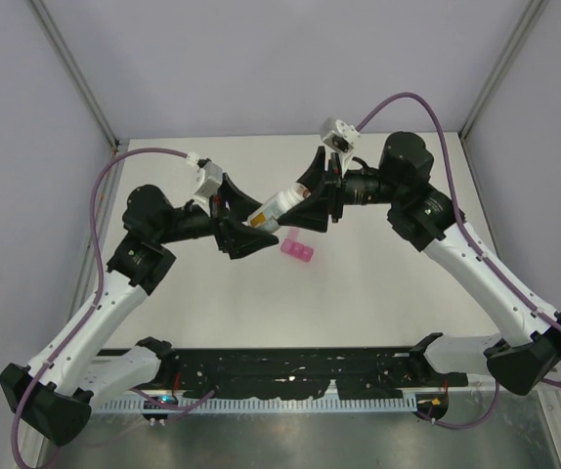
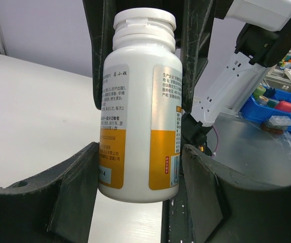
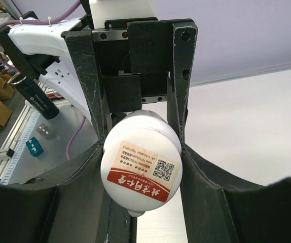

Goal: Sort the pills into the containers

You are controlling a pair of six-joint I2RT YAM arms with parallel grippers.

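Nearest my arm bases, the pink pill box (image 1: 297, 250) lies flat on the surface (image 1: 388, 283). It is free of both arms and sits just to the near side of the bottle, which is held up off the surface. I read the box as light, stiff plastic. It will skate if nudged, and its small joined compartments give little to bite on. I would take it across the short width of the strip, low on the walls and clear of any lid edges. Whether its lids are up I cannot tell from here.

Next out, the left fingers (image 2: 79, 190) flank the base of the white bottle (image 2: 138, 116). In the left wrist view they sit right against its sides, but I cannot tell whether they are pressing or only alongside. The bottle is hard, round and glossy with a slick label, so I expect it to twist or slip under a light squeeze. A hold on the plain body below the shoulder looks safest. No pills show, so I judge they are inside.

Farthest, the right fingers (image 3: 209, 185) are clamped on the cap (image 2: 144, 20) end, with the stickered top facing their camera. The cap is the part to turn, so that grip wants to be square across it.
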